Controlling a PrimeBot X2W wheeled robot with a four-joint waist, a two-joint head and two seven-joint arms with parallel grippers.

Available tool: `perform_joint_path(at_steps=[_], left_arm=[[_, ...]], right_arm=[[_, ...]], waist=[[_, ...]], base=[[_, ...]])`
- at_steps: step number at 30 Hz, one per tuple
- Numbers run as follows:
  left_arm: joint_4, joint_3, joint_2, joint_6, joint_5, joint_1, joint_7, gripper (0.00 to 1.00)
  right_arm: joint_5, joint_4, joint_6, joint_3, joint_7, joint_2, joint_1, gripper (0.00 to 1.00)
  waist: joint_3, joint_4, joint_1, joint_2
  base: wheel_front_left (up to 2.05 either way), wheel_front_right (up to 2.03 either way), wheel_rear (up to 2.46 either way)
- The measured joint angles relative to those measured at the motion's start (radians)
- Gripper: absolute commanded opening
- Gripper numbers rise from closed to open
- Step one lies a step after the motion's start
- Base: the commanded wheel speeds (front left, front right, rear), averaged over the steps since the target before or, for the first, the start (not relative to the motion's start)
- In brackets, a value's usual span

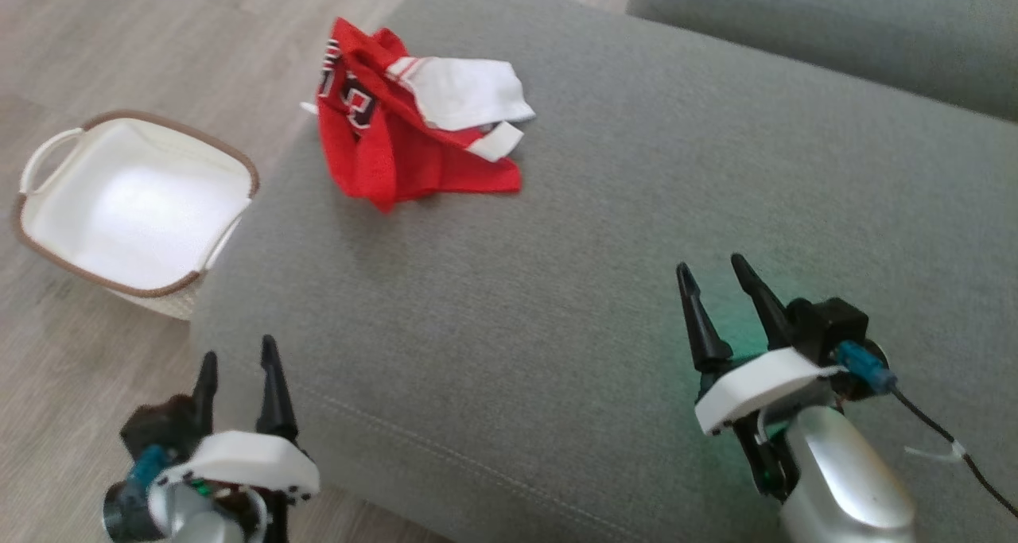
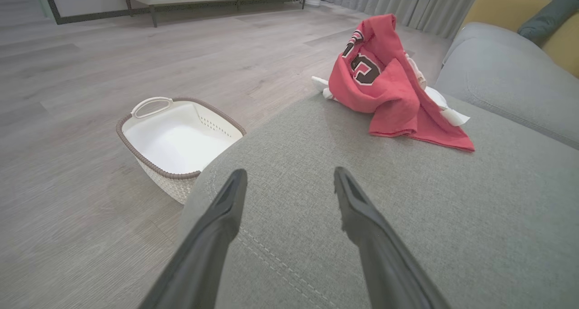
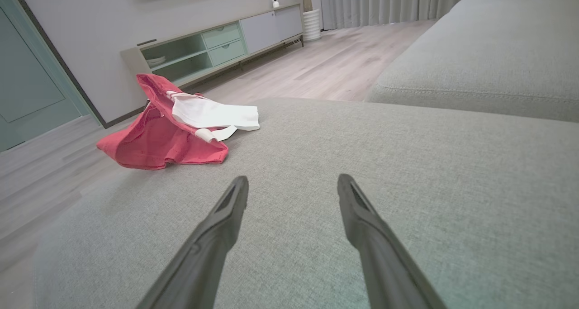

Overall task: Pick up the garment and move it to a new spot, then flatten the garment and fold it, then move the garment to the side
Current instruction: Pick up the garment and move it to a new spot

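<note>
a crumpled red and white garment (image 1: pixel 398 141) lies at the far left edge of a grey sofa cushion (image 1: pixel 557 288), its dark lettering folded and unreadable. the left gripper (image 1: pixel 238 348) and right gripper (image 1: pixel 710 263) are released, empty, well apart from it.

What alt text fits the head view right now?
A crumpled red-and-white garment lies at the far left edge of the grey sofa cushion. The left gripper and right gripper hover open at the near side, and a white basket stands on the floor.
</note>
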Motion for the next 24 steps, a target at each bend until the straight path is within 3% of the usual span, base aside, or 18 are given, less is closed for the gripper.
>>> perform_joint_path(at_steps=[11, 19, 24], left_arm=[[0.132, 0.155, -0.003, -0.111, -0.012, -0.235, 0.0, 1.0], [0.256, 0.204, 0.056, -0.204, 0.023, -0.471, 0.0, 1.0], [0.35, 0.221, 0.116, -0.221, 0.034, -0.623, 0.0, 1.0]], right_arm=[[-0.081, -0.043, 0.0, 0.015, 0.0, -0.001, -0.08, 1.0], [-0.116, -0.102, 0.0, 0.023, 0.004, -0.002, -0.132, 1.0], [-0.126, -0.137, 0.0, 0.012, 0.015, -0.006, -0.138, 1.0]], waist=[[0.121, -0.093, 0.0001, 0.0], [0.228, -0.174, 0.0003, -0.0001], [0.281, -0.224, 0.0003, -0.0001]], base=[[0.0, 0.0, 0.0], [0.0, 0.0, 0.0], [0.0, 0.0, 0.0]])
